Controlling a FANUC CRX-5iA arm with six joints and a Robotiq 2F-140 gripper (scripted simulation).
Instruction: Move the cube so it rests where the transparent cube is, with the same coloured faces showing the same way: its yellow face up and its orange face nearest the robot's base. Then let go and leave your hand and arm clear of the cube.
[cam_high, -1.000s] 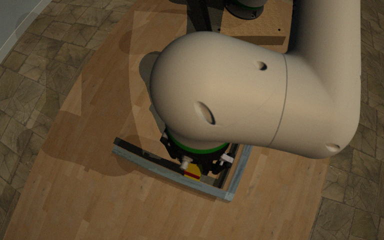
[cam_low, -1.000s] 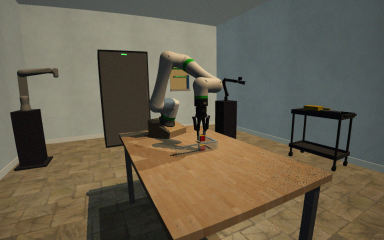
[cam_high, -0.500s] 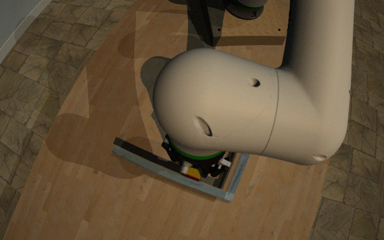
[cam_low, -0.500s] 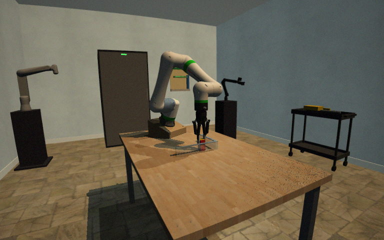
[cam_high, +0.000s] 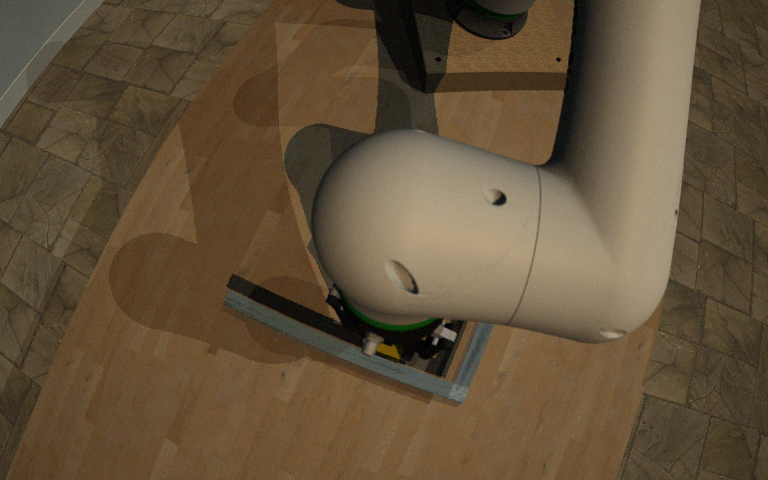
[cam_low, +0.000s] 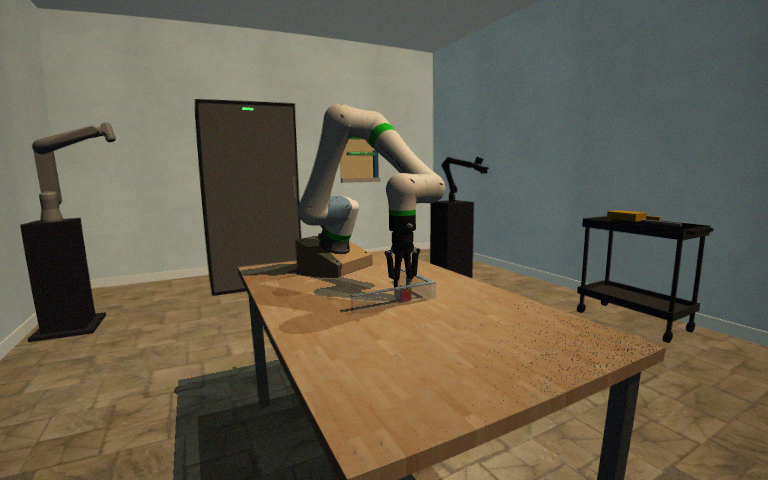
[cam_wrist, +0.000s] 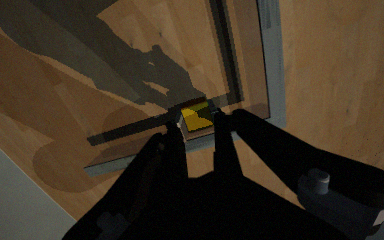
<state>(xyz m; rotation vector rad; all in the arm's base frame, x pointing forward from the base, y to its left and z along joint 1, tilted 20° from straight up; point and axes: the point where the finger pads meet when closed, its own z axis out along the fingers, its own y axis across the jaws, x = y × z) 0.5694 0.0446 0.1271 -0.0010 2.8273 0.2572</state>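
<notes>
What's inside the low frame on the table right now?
Inside the frame, the gripper is shut on the cube, yellow face up. The arm hides most of the interior from above; no transparent cube is discernible.

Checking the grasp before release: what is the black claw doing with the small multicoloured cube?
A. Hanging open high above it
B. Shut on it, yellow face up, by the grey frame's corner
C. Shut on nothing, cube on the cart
B: in the wrist view the black claw grips the small multicoloured cube, yellow face up, beside the grey frame's corner.

The table (cam_low: 453, 362) is matt planked wood. The arm (cam_high: 453, 226) looks like smooth cream plastic. The frame (cam_high: 351, 353) looks like clear glass or plastic with blue-grey edges. The floor (cam_low: 113, 367) is rough stone tile.
</notes>
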